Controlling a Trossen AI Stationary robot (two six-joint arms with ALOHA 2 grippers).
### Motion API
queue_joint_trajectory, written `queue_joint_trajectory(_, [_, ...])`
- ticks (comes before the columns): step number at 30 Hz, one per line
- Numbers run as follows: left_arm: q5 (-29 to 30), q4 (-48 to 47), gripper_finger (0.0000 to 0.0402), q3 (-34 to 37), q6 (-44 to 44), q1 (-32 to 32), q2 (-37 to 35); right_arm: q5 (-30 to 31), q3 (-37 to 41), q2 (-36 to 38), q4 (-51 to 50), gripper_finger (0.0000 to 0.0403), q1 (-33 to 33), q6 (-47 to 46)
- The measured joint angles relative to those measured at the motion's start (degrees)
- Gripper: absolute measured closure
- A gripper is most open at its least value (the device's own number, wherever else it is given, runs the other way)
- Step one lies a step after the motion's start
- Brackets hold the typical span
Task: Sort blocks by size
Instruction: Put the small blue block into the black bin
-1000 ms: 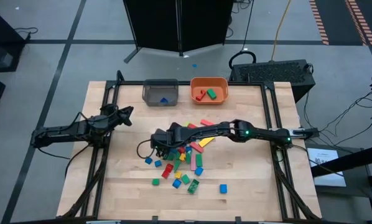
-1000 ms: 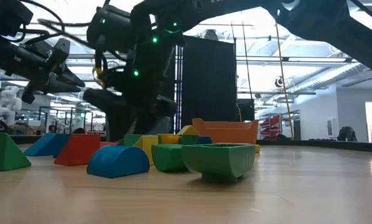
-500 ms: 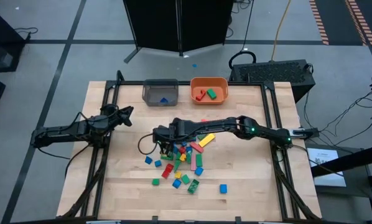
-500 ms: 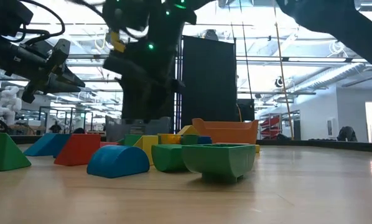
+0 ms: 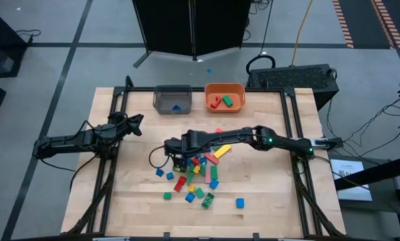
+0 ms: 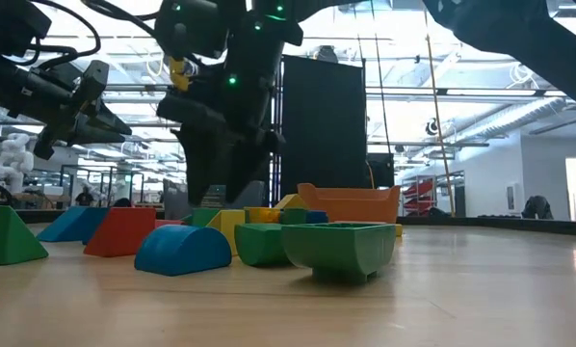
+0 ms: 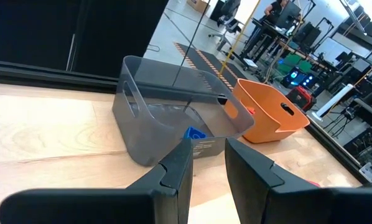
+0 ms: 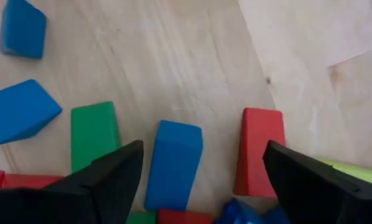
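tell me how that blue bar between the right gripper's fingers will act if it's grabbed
The blue bar looks rigid, so it probably won't flex. It lies flat on the table, so it is unlikely to roll. Its smooth faces might slip or twist if the right gripper pinches off-centre.

blocks (image 5: pixel 194 173) crowd table (image 5: pixel 267 194) centre, bare wood around, 2 bins (image 5: pixel 225 97) probably blocking rear edge

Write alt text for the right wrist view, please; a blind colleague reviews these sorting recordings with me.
The right gripper hangs open just above the wooden table, its two dark fingers straddling a blue block and a red block lying side by side. A green block and two more blue blocks lie nearby.
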State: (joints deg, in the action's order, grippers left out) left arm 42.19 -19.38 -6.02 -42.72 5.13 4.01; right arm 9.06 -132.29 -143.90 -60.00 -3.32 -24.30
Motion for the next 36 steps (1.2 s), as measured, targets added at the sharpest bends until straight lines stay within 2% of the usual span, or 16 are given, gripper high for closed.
queue_joint_trajectory(10, [0.05, -0.02, 0.0307, 0.02, 0.11, 0.0, 0.0, -0.44, -0.04, -2.45, 1.05, 0.0088, -0.46, 0.45])
queue_joint_trajectory(14, [0.09, -0.02, 0.0307, 0.02, 0.11, 0.0, 0.07, -0.53, -0.14, -3.8, 0.71, 0.0107, -0.47, 1.38])
queue_joint_trajectory(18, [0.11, -0.02, 0.0307, 0.02, 0.15, 0.02, 0.17, 0.32, -0.17, -4.02, 1.03, 0.0167, -0.5, 1.41])
queue_joint_trajectory(22, [0.18, -0.04, 0.0307, 0.02, 0.13, 0.0, 0.15, 0.33, -0.17, -3.89, 0.81, 0.0284, 0.03, 1.65])
queue_joint_trajectory(23, [0.28, -0.04, 0.0307, 0.02, 0.13, 0.0, 0.15, 0.19, -0.17, -3.84, 0.66, 0.0295, 0.33, 2.23])
queue_joint_trajectory(30, [0.33, -0.04, 0.0307, 0.02, 1.47, 0.0, 0.15, -0.48, -2.48, -3.6, -0.02, 0.0295, 1.79, 6.45])
queue_joint_trajectory(36, [0.37, -0.04, 0.0307, 0.02, 1.49, 0.0, 0.15, 2.01, -2.56, 2.74, 3.41, 0.0295, 6.0, 9.62])
